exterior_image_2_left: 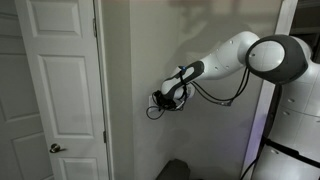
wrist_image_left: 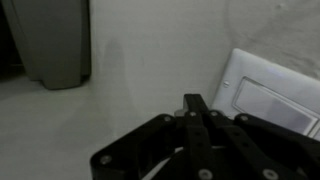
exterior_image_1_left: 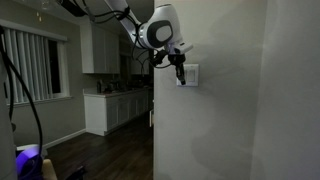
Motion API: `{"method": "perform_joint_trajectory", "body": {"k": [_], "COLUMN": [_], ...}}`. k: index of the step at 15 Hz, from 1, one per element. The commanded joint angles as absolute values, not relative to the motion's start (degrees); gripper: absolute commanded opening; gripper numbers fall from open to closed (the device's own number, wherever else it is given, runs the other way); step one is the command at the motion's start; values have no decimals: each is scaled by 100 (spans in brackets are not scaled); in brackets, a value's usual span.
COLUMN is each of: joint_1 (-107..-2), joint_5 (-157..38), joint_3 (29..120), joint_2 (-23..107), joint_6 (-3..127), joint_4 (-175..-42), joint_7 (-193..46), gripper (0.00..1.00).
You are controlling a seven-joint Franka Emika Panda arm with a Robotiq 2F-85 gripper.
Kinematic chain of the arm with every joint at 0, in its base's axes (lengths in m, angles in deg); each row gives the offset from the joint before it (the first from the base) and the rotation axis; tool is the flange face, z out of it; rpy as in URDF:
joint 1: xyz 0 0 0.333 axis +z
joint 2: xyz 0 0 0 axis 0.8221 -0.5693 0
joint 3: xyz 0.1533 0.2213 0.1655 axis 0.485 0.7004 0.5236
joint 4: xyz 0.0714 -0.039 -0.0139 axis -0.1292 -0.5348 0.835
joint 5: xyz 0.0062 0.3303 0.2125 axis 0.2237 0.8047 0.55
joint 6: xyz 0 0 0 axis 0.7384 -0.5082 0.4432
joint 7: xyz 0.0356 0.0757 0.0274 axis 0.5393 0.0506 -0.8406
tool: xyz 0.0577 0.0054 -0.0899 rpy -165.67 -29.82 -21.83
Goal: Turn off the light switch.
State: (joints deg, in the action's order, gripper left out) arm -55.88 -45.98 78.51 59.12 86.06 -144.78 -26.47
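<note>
Light switch [wrist_image_left: 272, 95] on pale wall [wrist_image_left: 150, 60], just beside the hand [wrist_image_left: 196, 102] in wrist view, hand closed tight, holding nothing

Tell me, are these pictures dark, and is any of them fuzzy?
Both exterior views are dim and greyish; in an exterior view the window blinds make a paler patch. In the wrist view the gripper is a dark, soft-edged shape up close, and the light switch looks pale and grainy.

Smooth, apparently plastic light switch [wrist_image_left: 272, 95], matt black claw [wrist_image_left: 194, 100], matt painted wall [wrist_image_left: 150, 50]
</note>
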Motion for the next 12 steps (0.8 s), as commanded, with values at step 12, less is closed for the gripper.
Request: {"method": "perform_joint_trajectory", "body": {"k": [12], "joint_1": [-5700], "joint_5": [-5151], "joint_3": [7878], "joint_2": [7121], "joint_6": [6232], "joint_4": [-15050], "joint_7": [-2226], "gripper": [0]}}
